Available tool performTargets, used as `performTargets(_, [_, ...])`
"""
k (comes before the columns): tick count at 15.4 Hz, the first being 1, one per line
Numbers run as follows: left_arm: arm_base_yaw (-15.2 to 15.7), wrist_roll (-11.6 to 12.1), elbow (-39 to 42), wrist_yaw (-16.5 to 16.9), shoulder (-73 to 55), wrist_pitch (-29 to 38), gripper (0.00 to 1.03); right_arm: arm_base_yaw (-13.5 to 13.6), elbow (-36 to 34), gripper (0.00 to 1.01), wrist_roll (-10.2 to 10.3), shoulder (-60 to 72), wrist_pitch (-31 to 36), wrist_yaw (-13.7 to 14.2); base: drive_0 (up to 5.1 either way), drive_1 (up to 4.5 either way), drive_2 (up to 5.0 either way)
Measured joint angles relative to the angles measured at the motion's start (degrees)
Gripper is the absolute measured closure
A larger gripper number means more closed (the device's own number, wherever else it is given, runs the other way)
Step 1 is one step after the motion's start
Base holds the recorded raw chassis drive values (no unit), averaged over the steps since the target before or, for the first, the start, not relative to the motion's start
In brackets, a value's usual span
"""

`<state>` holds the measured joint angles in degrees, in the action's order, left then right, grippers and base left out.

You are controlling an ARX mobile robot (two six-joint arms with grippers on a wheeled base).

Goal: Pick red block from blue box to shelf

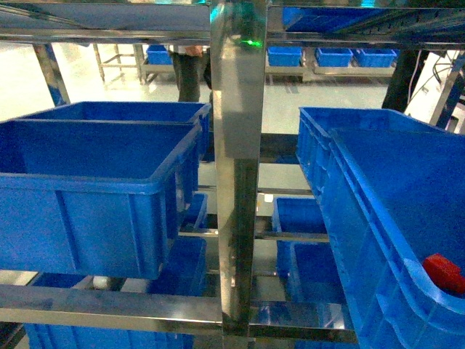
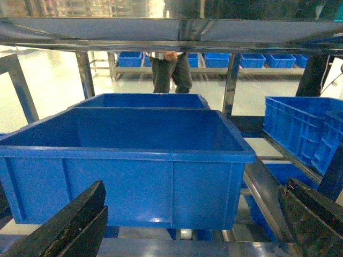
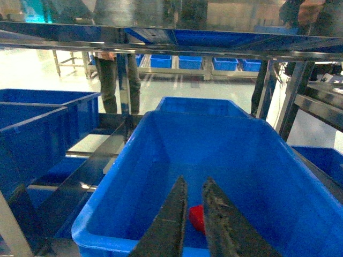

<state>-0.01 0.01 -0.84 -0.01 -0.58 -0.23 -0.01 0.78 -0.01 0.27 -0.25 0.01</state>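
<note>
The red block [image 3: 196,218] lies on the floor of a dark blue bin [image 3: 257,160] on the shelf [image 1: 236,145]. It also shows at the bin's near corner in the head view [image 1: 443,273]. My right gripper [image 3: 194,181] hovers over that bin's near end, its fingers almost together with only a narrow slit. The block shows through the slit, below and behind the fingers, and is not held. My left gripper [image 2: 194,183] is open and empty, facing the front wall of another dark blue bin [image 2: 128,160]. Blue boxes are in view.
Steel rails [image 2: 161,32] run overhead and along the front [image 1: 109,305]. More dark blue bins [image 1: 109,182] fill this tier and the one below. A ribbed crate [image 2: 300,128] stands to the right. A person [image 2: 170,69] stands behind the rack.
</note>
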Motion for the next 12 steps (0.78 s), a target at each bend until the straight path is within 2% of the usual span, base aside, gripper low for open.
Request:
performTargets(6, [0.0, 0.0, 0.0, 0.0, 0.0, 0.0, 0.05, 0.0, 0.0, 0.08, 0.0, 0.0, 0.02, 0.0, 0.0, 0.0, 0.0])
performTargets(7, [0.0, 0.0, 0.0, -0.02, 0.0, 0.0, 0.05, 0.0, 0.0, 0.01, 0.02, 0.0, 0.02, -0.02, 0.0, 0.0, 0.0])
performTargets(8, [0.0, 0.0, 0.0, -0.02, 0.0, 0.0, 0.05, 0.0, 0.0, 0.04, 0.0, 0.0, 0.02, -0.02, 0.0, 0.0, 0.0])
performTargets(12, [0.0, 0.0, 0.0, -0.02, 0.0, 0.0, 0.05, 0.0, 0.0, 0.03, 0.0, 0.0, 0.02, 0.0, 0.0, 0.0, 0.0])
